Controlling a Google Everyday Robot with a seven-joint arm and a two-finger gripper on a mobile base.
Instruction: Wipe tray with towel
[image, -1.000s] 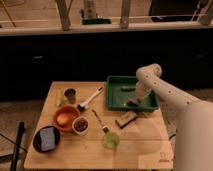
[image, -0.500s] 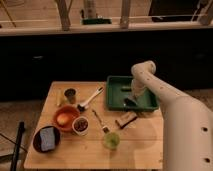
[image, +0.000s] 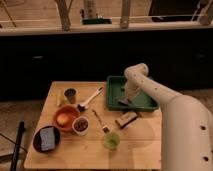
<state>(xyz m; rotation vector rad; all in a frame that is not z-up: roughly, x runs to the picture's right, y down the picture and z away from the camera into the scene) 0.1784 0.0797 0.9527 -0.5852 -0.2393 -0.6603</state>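
Jaws farther left in tray (image: 115, 92)

Tray (image: 114, 95): plain green. Gripper (image: 125, 102): on a white arm (image: 170, 107), down inside the tray, centre right of frame. Table (image: 142, 147): pale wood. Bowl (image: 64, 118): orange. Cup (image: 111, 141): light green. Plate (image: 37, 144): dark, carrying a blue-grey sponge (image: 47, 137).
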